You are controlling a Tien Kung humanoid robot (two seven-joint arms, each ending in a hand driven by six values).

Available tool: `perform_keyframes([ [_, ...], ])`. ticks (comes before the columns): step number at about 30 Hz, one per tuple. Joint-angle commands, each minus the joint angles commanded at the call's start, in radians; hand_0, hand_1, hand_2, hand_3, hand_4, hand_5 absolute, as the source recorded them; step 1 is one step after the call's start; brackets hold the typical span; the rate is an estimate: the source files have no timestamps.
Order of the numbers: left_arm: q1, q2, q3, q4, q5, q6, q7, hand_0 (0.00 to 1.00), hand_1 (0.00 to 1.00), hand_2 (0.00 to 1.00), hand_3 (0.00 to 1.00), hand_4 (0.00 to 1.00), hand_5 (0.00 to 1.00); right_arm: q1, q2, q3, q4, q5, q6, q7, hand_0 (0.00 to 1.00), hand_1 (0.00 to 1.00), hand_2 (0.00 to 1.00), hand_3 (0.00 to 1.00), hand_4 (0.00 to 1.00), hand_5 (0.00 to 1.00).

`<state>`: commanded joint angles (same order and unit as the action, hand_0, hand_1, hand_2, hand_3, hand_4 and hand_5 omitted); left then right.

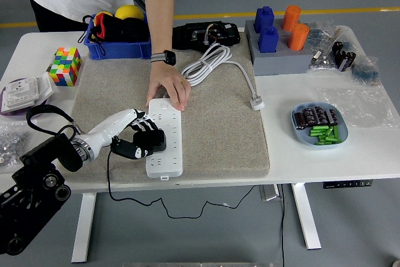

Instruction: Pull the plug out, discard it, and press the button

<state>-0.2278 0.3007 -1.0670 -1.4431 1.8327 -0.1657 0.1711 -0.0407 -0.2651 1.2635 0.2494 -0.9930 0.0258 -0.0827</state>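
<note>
A white power strip (165,139) lies lengthwise on the grey mat (212,123), its white cable (209,64) coiled behind it. A black plug adapter (150,140) sits in the strip's left side, with a thin black cord hanging off the table's front edge. My left hand (139,134) has its white fingers curled around the adapter from the left. A person's hand (169,90) presses down on the strip's far end. My right arm is out of view.
Behind the mat stand a blue bin (119,35) with a yellow ball, a black device (203,34) and a grey block holder (278,48). A colour cube (65,65) and a white socket plate (22,92) are at left. A blue dish (319,124) of batteries sits at right.
</note>
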Motion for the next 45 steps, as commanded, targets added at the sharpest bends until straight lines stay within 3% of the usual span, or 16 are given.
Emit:
perform_keyframes([
  [2, -0.001, 0.000, 0.001, 0.002, -0.005, 0.004, -0.004, 0.350, 0.393, 0.443, 0.579, 0.753, 0.002, 0.001, 0.000, -0.001, 0.000, 0.000, 0.000, 0.000, 0.728, 0.680, 0.659, 0.646, 0.746, 0.600],
  [3, 0.000, 0.000, 0.002, 0.002, -0.008, 0.009, -0.009, 0.368, 0.334, 0.398, 0.566, 0.728, 0.002, 0.001, 0.000, -0.003, 0.000, 0.001, 0.000, 0.000, 0.728, 0.680, 0.660, 0.646, 0.746, 0.600],
  [8, 0.000, 0.002, -0.005, -0.006, -0.038, 0.032, -0.036, 0.368, 0.334, 0.398, 0.566, 0.728, 0.002, 0.001, -0.004, -0.009, 0.000, 0.003, 0.000, 0.000, 0.728, 0.680, 0.660, 0.646, 0.746, 0.600],
  [18, -0.026, 0.009, -0.067, -0.005, -0.159, 0.022, -0.066, 0.367, 0.339, 0.391, 0.563, 0.729, 0.002, 0.005, -0.009, -0.017, 0.000, 0.007, 0.000, 0.001, 0.728, 0.680, 0.659, 0.646, 0.747, 0.599],
  [22, -0.061, -0.003, -0.092, 0.061, -0.151, 0.060, -0.083, 0.365, 0.337, 0.383, 0.561, 0.747, 0.002, 0.007, -0.011, -0.022, 0.000, 0.008, 0.000, 0.000, 0.728, 0.679, 0.659, 0.646, 0.746, 0.600],
  [30, -0.121, -0.031, -0.096, 0.272, -0.102, 0.163, -0.112, 0.362, 0.342, 0.381, 0.559, 0.731, 0.002, 0.005, -0.011, -0.029, -0.001, 0.011, 0.001, 0.000, 0.728, 0.680, 0.659, 0.645, 0.746, 0.599],
  [38, -0.135, -0.053, -0.091, 0.373, -0.093, 0.203, -0.131, 0.391, 0.359, 0.389, 0.568, 0.716, 0.002, 0.001, -0.009, -0.028, -0.001, 0.010, 0.001, -0.001, 0.728, 0.680, 0.659, 0.645, 0.746, 0.597],
  [39, -0.137, -0.055, -0.090, 0.381, -0.085, 0.208, -0.131, 0.397, 0.444, 0.477, 0.588, 0.699, 0.002, 0.001, -0.008, -0.028, -0.001, 0.009, 0.002, -0.001, 0.728, 0.680, 0.659, 0.646, 0.747, 0.598],
  [44, -0.141, -0.058, -0.088, 0.407, -0.074, 0.203, -0.129, 0.397, 0.444, 0.477, 0.588, 0.699, 0.002, 0.000, -0.007, -0.022, 0.000, 0.007, 0.001, -0.001, 0.728, 0.680, 0.659, 0.646, 0.747, 0.598],
  [45, -0.141, -0.059, -0.087, 0.408, -0.075, 0.197, -0.127, 0.602, 0.650, 0.678, 0.729, 0.813, 0.002, 0.000, -0.007, -0.021, 0.000, 0.007, 0.001, -0.001, 0.728, 0.680, 0.659, 0.646, 0.746, 0.598],
])
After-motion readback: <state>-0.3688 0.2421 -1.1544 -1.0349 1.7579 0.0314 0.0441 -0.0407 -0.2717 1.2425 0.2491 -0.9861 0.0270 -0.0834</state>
